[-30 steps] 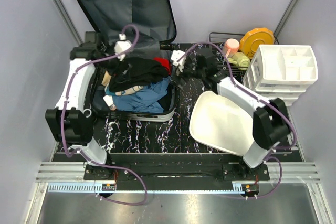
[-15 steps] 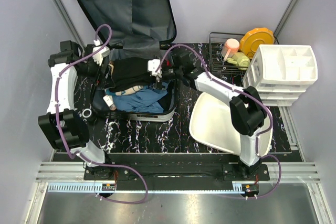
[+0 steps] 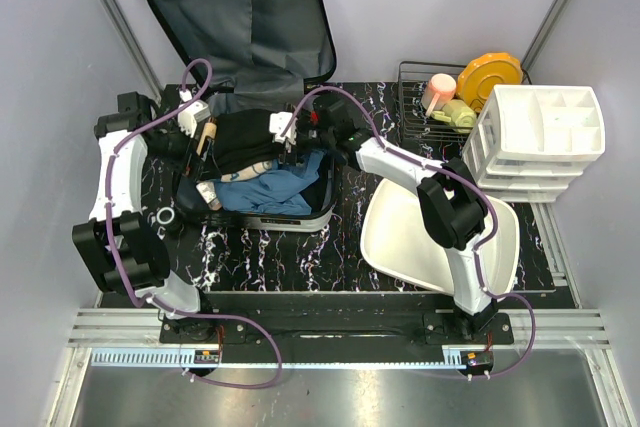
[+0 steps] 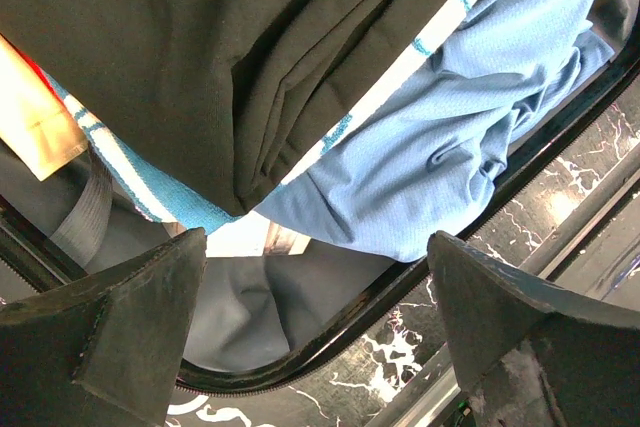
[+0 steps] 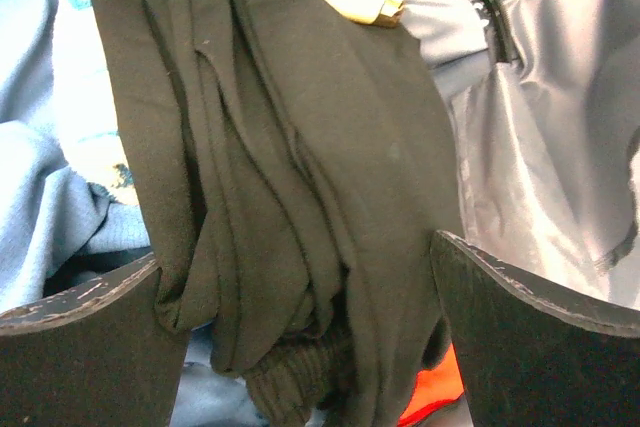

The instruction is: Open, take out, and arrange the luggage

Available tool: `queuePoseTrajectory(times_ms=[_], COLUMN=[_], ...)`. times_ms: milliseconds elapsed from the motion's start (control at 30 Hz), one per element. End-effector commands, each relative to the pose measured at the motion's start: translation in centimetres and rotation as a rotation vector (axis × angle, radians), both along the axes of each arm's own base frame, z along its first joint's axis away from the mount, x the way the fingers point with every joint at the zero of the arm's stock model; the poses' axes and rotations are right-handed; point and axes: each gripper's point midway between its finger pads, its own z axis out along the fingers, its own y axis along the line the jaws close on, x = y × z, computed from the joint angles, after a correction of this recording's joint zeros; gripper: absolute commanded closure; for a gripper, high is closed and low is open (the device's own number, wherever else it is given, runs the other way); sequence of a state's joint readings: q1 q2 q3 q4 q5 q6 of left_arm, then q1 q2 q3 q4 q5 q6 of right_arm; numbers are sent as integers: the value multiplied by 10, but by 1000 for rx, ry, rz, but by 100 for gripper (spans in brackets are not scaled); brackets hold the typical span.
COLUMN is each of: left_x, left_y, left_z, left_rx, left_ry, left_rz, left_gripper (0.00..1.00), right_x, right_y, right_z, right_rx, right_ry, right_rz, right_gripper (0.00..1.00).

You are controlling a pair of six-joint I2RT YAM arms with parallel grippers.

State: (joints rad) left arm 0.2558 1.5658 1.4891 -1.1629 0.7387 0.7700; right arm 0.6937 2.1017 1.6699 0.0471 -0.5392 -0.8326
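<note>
The luggage (image 3: 318,209) lies open on the table, its dark grey-lined lid (image 3: 240,17) propped up against the back wall. Its lower shell holds a black garment (image 3: 245,137) over a light blue one (image 3: 265,187). My left gripper (image 3: 196,135) hangs open at the case's left end; the left wrist view has the black garment (image 4: 250,47), the blue garment (image 4: 470,137) and the case rim (image 4: 400,287) beyond it. My right gripper (image 3: 288,135) is open low over the black garment (image 5: 300,197), its fingers (image 5: 80,357) on either side of the folds, holding nothing.
A white basin (image 3: 400,217) lies on the table right of the case, under my right arm. A white drawer organiser (image 3: 545,137) stands at the far right. Behind it a wire rack (image 3: 412,72) holds an orange plate (image 3: 490,77) and a pink cup (image 3: 438,89). Something orange-red (image 5: 430,397) lies under the black garment.
My right arm has reached left from beside the case into it, down over the black garment. My left gripper has swung from above the clothes to the case's left end.
</note>
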Motion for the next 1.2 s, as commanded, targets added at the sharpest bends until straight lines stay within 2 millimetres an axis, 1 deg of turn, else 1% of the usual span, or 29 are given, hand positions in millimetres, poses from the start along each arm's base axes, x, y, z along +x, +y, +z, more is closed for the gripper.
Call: queuePoseTrajectory(times_ms=[0,200,233,333,400,433,467,500,567,733,833,933,1067,1100,1167], left_x=[2,3,4,6,7,8,8,8,8,9,8,7,8,8,9], left_y=[-2,1,2,3,4,5,6,7,9,9,8,9,10,10,11], left_z=[14,15,14,14,16,17,18,18,17,18,16,15,17,17,17], left_rx=[-20,-21,-19,-26,-32,-28,-20,-13,-2,-9,-20,-17,-17,-19,-24], left_ry=[-78,-82,-79,-73,-74,-81,-86,-89,-94,-95,-86,-83,-89,-87,-86], left_rz=[-20,-11,-11,-4,3,2,2,3,1,0,-2,0,4,6,10], left_gripper=[4,5,5,5,5,5,5,5,5,5,5,5,5,5,5], right_x=[15,7,8,20,22,18,14,9,-3,-26,-31,-26,-15,-12,-4], right_y=[10,7,7,8,9,11,10,9,9,4,5,6,6,7,6], right_z=[50,69,68,63,60,61,57,59,55,64,71,71,68,61,58], right_rx=[107,132,127,107,102,106,94,86,75,93,119,120,108,96,80], right_ry=[-110,-177,-185,-196,-196,-190,-170,-180,-160,-116,-75,-65,-73,-70,-85], right_rz=[-24,5,5,-30,-26,-2,15,33,78,139,153,136,107,98,73], right_gripper=[0,0,0,0,0,0,0,0,0,0,0,0,0,0,0])
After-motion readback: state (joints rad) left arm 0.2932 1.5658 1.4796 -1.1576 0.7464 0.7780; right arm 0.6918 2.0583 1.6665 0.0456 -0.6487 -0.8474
